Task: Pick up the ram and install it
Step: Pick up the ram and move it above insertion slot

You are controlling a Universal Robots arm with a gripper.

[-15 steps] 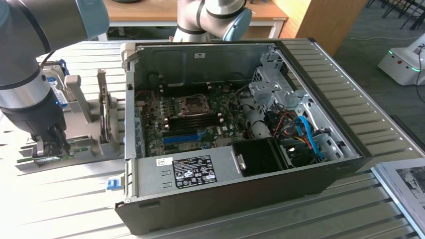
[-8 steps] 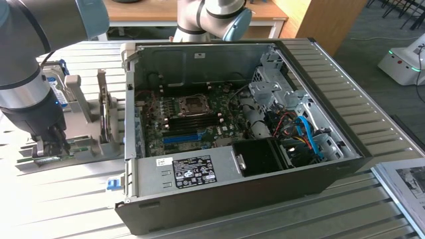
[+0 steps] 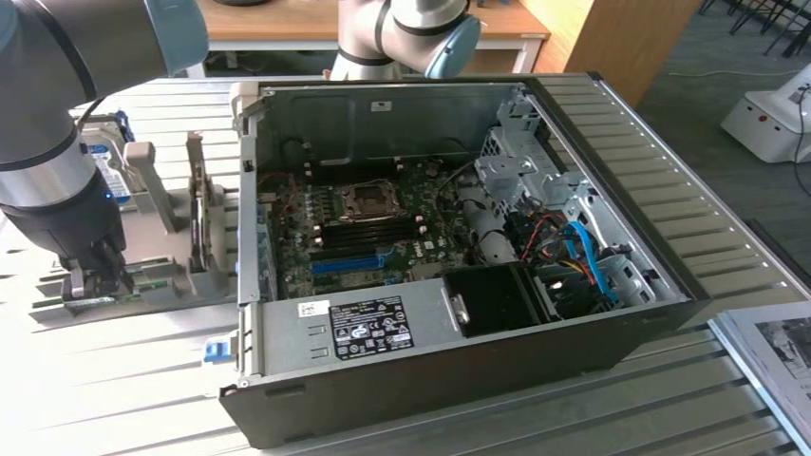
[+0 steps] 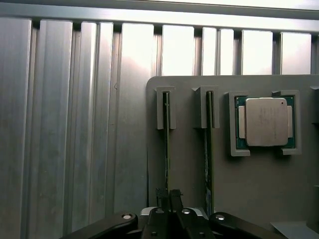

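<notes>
- Wrist view: the gripper [image 4: 168, 195] has its fingers [image 4: 161, 198] pressed nearly together, pinching the thin top edge of the ram [image 4: 167, 142]; the ram stands on edge in a guide slot of a grey holder [image 4: 259, 189], so the pick-up step is in hand and the stick has not yet left its seat.
- Just beside it in the same holder stands a second stick [image 4: 209, 149] in its own slot; further along lies a processor chip [image 4: 266, 122] in a square seat; the holder rests on a ribbed metal table [image 4: 75, 124].
- As a judgement: the move that follows calls for a firm, centred pinch and a straight pull in line with the guide slot; any tilt could jam the thin board or brush the neighbouring stick.
- Exterior view: the arm [image 3: 51, 171] reaches down to the holder at the exterior view's left, with the open computer case [image 3: 443, 389] just beside the holder; inside lie the motherboard [image 3: 298, 256] and its black slots [image 3: 371, 231], well apart from the gripper, so the install step is not yet begun.
- The wrist view gives the grip itself and the ram's fit in the holder; the exterior view gives the case, the slots, and how far the ram sits from them.
</notes>
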